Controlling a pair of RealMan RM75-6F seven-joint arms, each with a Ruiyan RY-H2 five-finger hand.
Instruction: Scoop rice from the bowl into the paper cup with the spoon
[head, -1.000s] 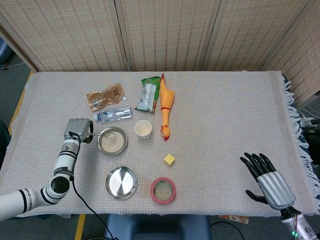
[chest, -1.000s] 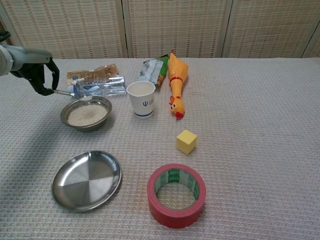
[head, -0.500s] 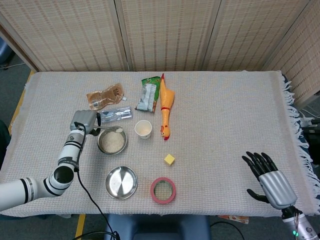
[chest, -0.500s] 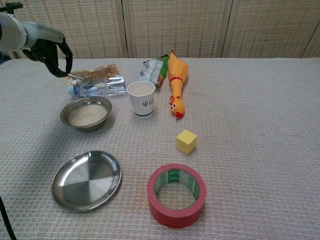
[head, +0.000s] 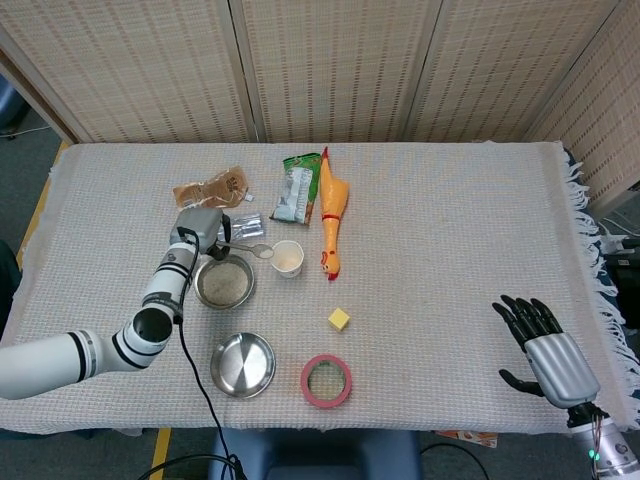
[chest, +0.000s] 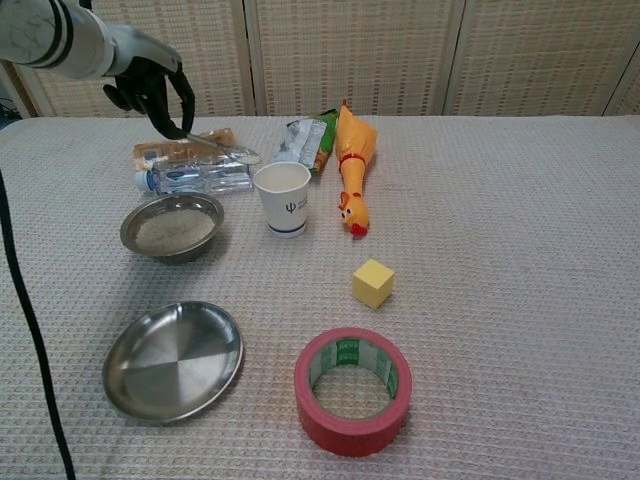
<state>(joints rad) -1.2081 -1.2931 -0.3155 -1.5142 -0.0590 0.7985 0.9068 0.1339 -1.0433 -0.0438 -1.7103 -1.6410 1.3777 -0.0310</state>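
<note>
The left hand (chest: 150, 82) pinches the handle of the spoon (chest: 222, 148), its dark fingers curled down around the shaft. Over the last second it has lifted out of the bowl (chest: 173, 226) and swung across toward the paper cup (chest: 283, 198); the spoon's head, which sat at the bowl's far rim a moment ago, now hangs in the air just short of the cup's rim, on the bowl side. In the head view the spoon head (head: 262, 251) seems to carry a small pale load, so the scoop looks done and the carry nearly finished. What seems left is a short reach over the cup's mouth and a tilt to tip the rice in.

The bowl of rice rests on the worktop (chest: 520, 260) just beside the cup. The right hand (head: 548, 352) hangs at the near right edge, well apart from everything, fingers spread and holding nothing; it has barely shifted.
</note>
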